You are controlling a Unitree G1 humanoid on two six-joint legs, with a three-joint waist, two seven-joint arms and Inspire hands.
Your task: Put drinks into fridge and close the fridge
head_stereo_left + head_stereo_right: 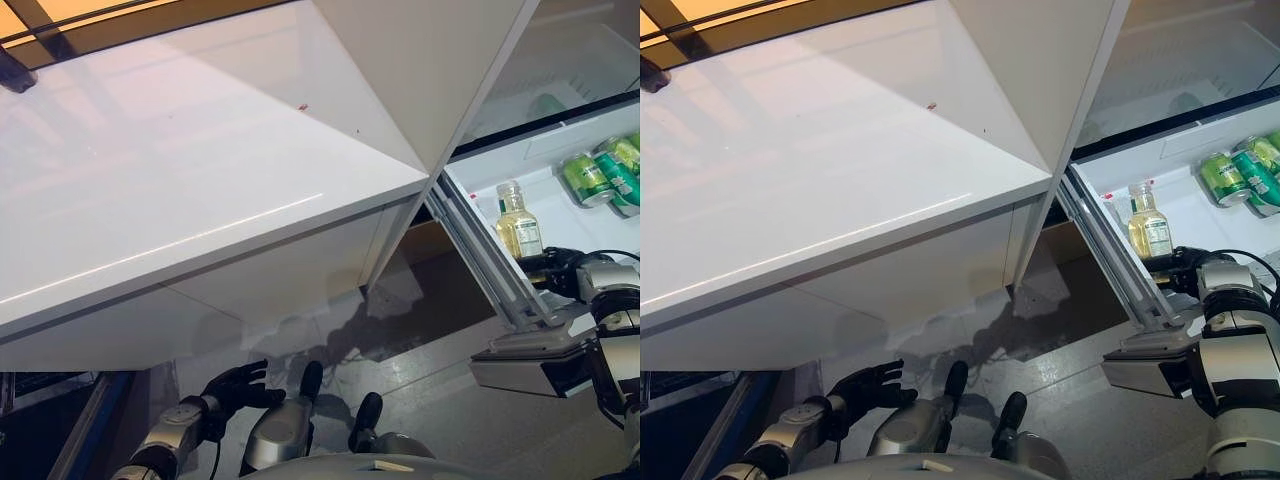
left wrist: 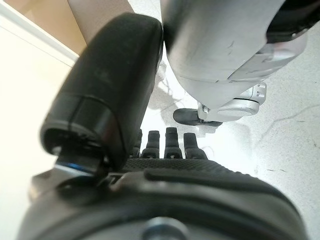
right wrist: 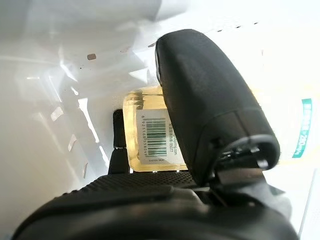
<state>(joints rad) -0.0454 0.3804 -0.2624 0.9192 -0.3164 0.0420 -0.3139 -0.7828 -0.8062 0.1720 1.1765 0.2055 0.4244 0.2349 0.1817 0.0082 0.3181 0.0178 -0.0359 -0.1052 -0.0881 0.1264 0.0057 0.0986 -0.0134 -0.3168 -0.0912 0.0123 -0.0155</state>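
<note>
A bottle of yellow drink (image 1: 518,225) lies on its side in a white shelf (image 1: 560,218) of the open fridge at the right. My right hand (image 1: 560,270) is at the bottle's base. In the right wrist view the thumb (image 3: 210,100) lies across the front of the bottle (image 3: 155,135) and fingers curl behind it. Green cans (image 1: 598,176) lie further back on the same shelf. My left hand (image 1: 238,386) hangs low near the floor with relaxed fingers (image 2: 170,147), holding nothing.
A large white counter top (image 1: 180,180) takes up the left and middle. A white fridge panel (image 1: 420,70) rises between the counter and the fridge interior. Grey floor (image 1: 450,400) lies below. A blue edge (image 1: 90,430) runs at the lower left.
</note>
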